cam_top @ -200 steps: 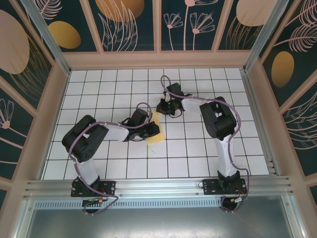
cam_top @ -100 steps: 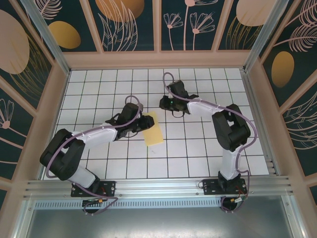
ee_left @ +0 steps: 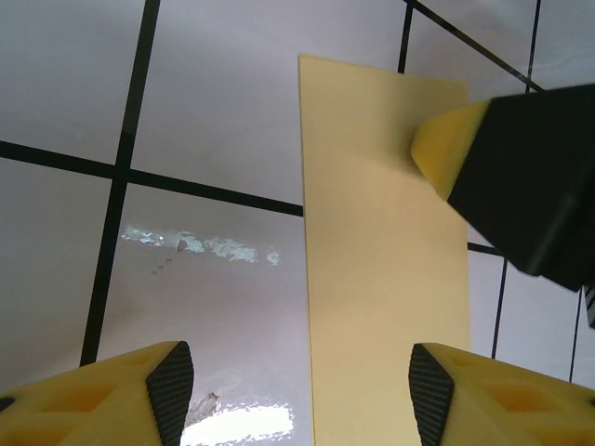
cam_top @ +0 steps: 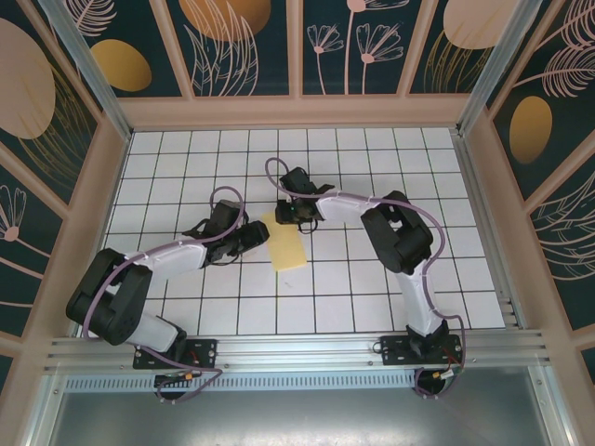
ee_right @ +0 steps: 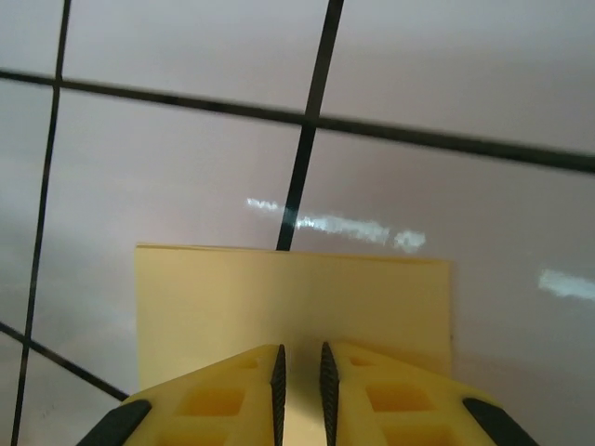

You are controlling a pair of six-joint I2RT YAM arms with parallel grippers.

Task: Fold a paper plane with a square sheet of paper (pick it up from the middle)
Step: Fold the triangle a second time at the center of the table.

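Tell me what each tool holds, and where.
Nothing gripped: open left tool empty; partly open right tool rests on the far end of the folded yellow paper sheet.

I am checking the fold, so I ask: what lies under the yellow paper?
The white grid table lies under the yellow paper; a black grid line runs beneath it. Any folded layers below its top face are covered. The right gripper is over its far end.

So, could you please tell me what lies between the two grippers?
The folded sheet of paper; the left wrist view shows it spanning from left gripper to right gripper.
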